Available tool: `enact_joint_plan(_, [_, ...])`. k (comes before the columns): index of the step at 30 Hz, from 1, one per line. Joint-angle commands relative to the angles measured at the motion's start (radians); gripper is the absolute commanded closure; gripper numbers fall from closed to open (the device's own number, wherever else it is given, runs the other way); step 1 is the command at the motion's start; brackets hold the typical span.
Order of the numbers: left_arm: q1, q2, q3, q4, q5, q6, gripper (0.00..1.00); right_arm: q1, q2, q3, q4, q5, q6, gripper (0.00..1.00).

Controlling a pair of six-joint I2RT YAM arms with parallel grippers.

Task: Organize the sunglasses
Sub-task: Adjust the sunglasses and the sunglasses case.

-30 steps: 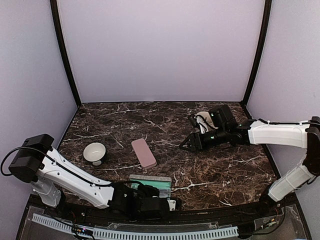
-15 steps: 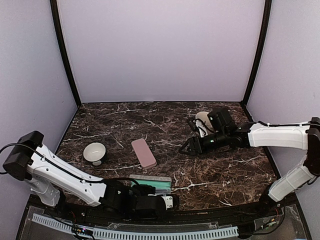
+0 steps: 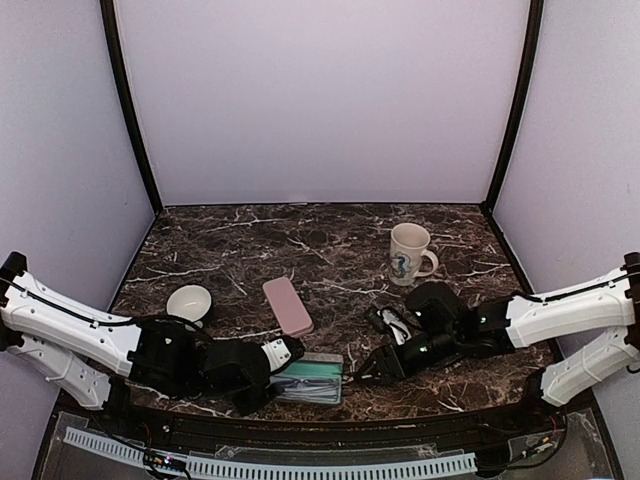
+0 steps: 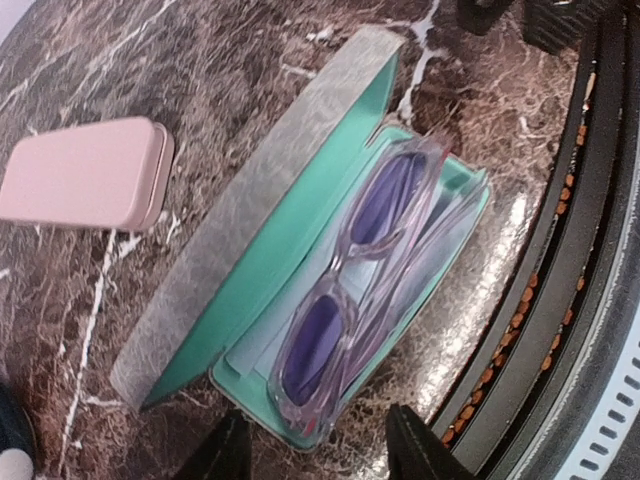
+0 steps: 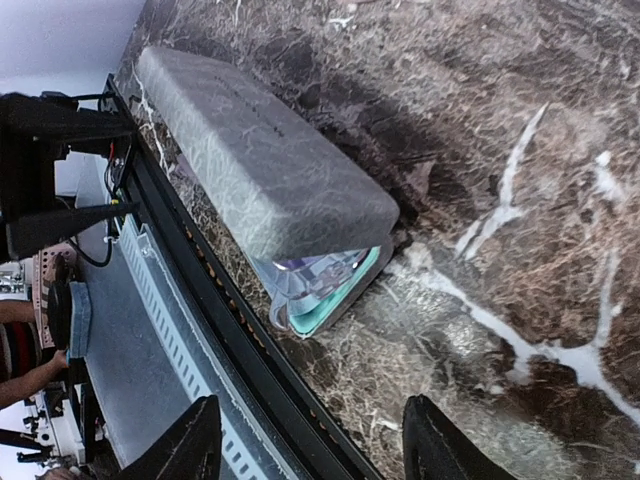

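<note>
The left hand (image 4: 318, 445) sits low at the near edge of the tabletop (image 3: 300, 250), its two fingers (image 4: 228, 450) spread moderately apart with nothing between them. Just past the fingertips lie the sunglasses (image 4: 365, 270), the chunky see-through pink pair with purple-tinted lenses. They rest folded in the teal-lined bottom half of an open grey case (image 4: 255, 215), whose lid stands up along its far side. From above, this case (image 3: 312, 375) sits by the near edge, about midway along it, and the left hand (image 3: 283, 350) is at its left end.

The right hand (image 3: 365, 368) is low on the other side, near the case's right end but not touching it. Its fingers (image 5: 195, 440) are also apart and empty. It faces the back of the raised lid (image 5: 260, 170), with a sliver of the pink frame (image 5: 315, 270) showing beneath.

Farther in, a closed pink case (image 3: 287, 305) lies near the middle of the tabletop. A small white bowl (image 3: 188, 303) is to its left, and a white mug (image 3: 408, 252) stands toward the far right corner.
</note>
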Motion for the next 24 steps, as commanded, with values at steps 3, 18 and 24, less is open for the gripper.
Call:
enact_joint_plan(3, [0.055,-0.037,-0.052,-0.02,0.06,-0.119,0.56,0.095,0.103,0.001,0.159,0.072,0.113,0.42])
enact_joint_plan(18, [0.114,-0.025,-0.117,0.036,0.091,-0.263,0.54,0.151,0.28,0.115,0.188,0.111,0.118,0.6])
enact_joint_plan(24, [0.121,-0.032,-0.138,0.052,0.099,-0.29,0.56,0.151,0.318,0.119,0.183,0.112,0.122,0.69])
